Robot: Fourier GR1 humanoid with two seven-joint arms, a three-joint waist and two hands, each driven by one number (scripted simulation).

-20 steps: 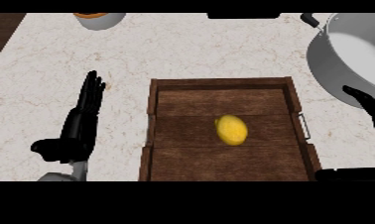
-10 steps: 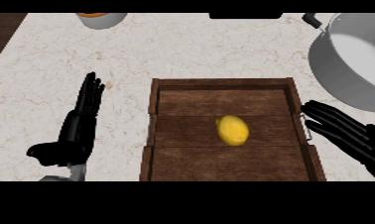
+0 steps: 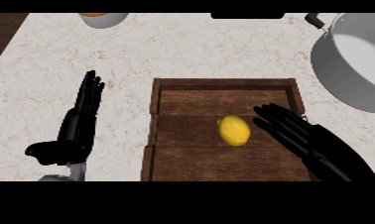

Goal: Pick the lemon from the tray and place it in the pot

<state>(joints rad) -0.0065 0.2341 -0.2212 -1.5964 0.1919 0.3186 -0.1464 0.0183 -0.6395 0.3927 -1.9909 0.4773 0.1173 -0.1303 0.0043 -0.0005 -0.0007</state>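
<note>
Now, we see:
Lemon (image 3: pixel 233 130): lies mid-tray, nothing touching it.
Tray (image 3: pixel 219 83): brown wood, centre of counter (image 3: pixel 183 49).
R hand (image 3: pixel 315 143): open, fingers straight, over tray's right side, just beside lemon, holds nothing.
L hand (image 3: pixel 77 124): open, resting left of tray.
Pot (image 3: pixel 351 69): grey, upper right, apart from tray.

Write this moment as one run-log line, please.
lemon: in tray, not held | right hand: open, over tray, right of lemon | left hand: open, left of tray | pot: upper right of tray
</note>
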